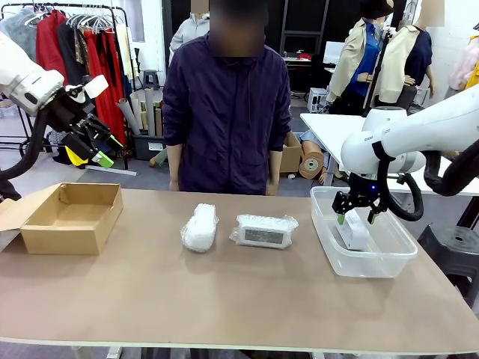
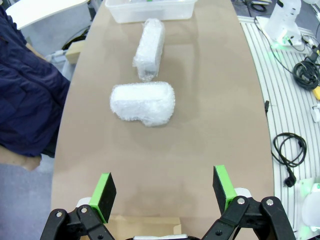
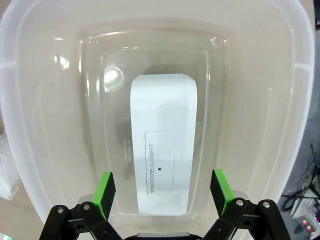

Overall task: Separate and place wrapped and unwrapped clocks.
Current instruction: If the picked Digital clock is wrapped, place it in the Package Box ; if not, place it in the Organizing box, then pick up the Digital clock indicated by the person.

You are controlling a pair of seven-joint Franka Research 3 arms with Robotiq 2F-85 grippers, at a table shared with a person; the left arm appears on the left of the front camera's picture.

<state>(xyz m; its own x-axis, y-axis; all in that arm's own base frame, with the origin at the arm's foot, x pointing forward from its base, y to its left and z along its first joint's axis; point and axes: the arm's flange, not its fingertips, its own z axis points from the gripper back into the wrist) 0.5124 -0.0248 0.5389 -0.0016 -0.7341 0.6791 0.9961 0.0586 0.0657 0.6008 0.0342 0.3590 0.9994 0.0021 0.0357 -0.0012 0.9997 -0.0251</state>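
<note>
The right tool [image 3: 162, 192] hangs inside the clear bin [image 3: 45, 125] with its green pads spread wide and nothing between them. The bare clock [image 3: 162, 145] lies flat on the bin floor just beyond the pads, its long side running from 12 to 6 in the wrist view. The bin stands at about 3 o'clock on the surface [image 1: 224, 307]. By the look of it, the unwrapped clock is placed and that step is as good as done. What the right tool needs now is a straight lift clear of the bin walls.

The left tool [image 1: 105, 153] is raised high at about 10 o'clock, fully open and empty, above the cardboard box [image 1: 71, 217] at 9 o'clock. Two clocks lie near the middle of the surface, close together but apart. The rounder wrapped clock [image 1: 200, 227] is toward 9 and the flatter wrapped clock [image 1: 263, 231] toward 3.

These two are probably meant for the box. The left tool is nearer the rounder one, so a descent over it seems next, with the pads spanning its short side. The bubble wrap is likely to be soft and slippery.
</note>
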